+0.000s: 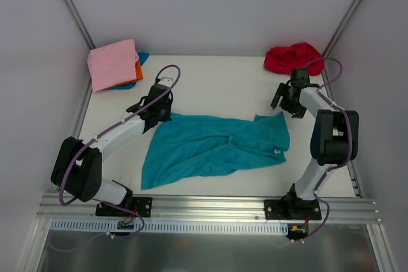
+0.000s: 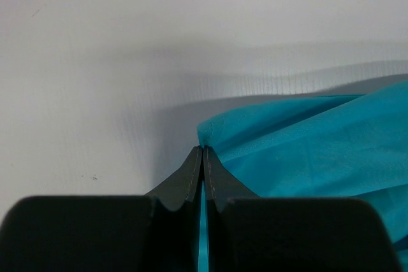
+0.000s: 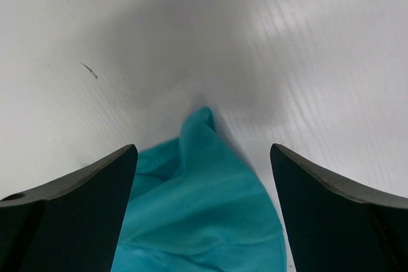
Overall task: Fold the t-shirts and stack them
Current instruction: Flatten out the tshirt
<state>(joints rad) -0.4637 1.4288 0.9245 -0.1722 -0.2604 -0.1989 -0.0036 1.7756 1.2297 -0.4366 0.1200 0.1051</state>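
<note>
A teal t-shirt (image 1: 210,144) lies spread and wrinkled across the middle of the white table. My left gripper (image 1: 159,111) is shut on the shirt's far left corner; in the left wrist view the fingers (image 2: 203,157) pinch the teal cloth (image 2: 306,151). My right gripper (image 1: 285,101) is open just above the shirt's far right corner, which shows between the jaws in the right wrist view (image 3: 204,214) without touching them. A crumpled red t-shirt (image 1: 292,58) lies at the far right corner.
A stack of folded shirts, pink (image 1: 113,63) on top with orange and blue under it, sits at the far left. White walls and a metal frame close in the table. A rail (image 1: 204,205) runs along the near edge.
</note>
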